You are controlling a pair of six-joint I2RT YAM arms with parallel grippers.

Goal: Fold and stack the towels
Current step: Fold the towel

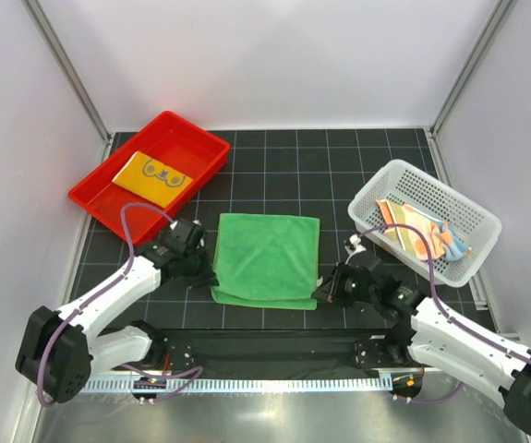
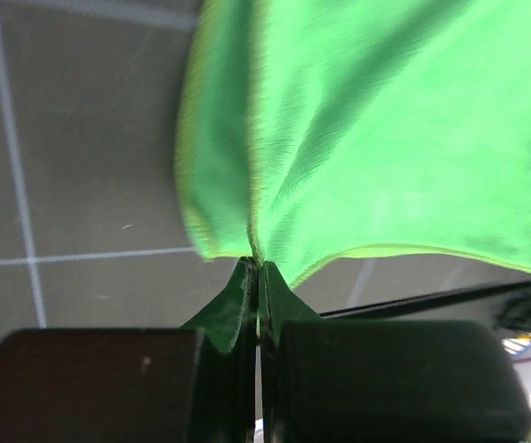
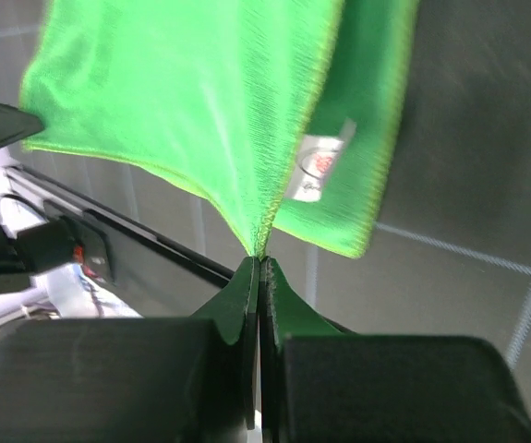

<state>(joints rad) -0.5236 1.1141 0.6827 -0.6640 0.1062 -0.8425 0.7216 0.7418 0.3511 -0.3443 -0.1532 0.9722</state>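
The bright green towel [image 1: 267, 257] lies spread on the mat between the arms, its near edge doubled. My left gripper [image 1: 211, 275] is shut on its near left corner [image 2: 247, 242], lifted off the mat. My right gripper [image 1: 321, 293] is shut on its near right corner [image 3: 263, 242]; a white care tag [image 3: 316, 166] shows on the underside. The yellow-orange lettered towel [image 1: 151, 178] lies folded in the red tray [image 1: 108, 205]. The pastel-striped, polka-dot towel [image 1: 422, 235] lies crumpled in the white basket [image 1: 468, 205].
The red tray stands at the back left and the white basket at the right, both on the black gridded mat [image 1: 339, 166]. Enclosure walls and metal posts close in the sides and back. A metal rail [image 1: 274, 383] runs along the near edge.
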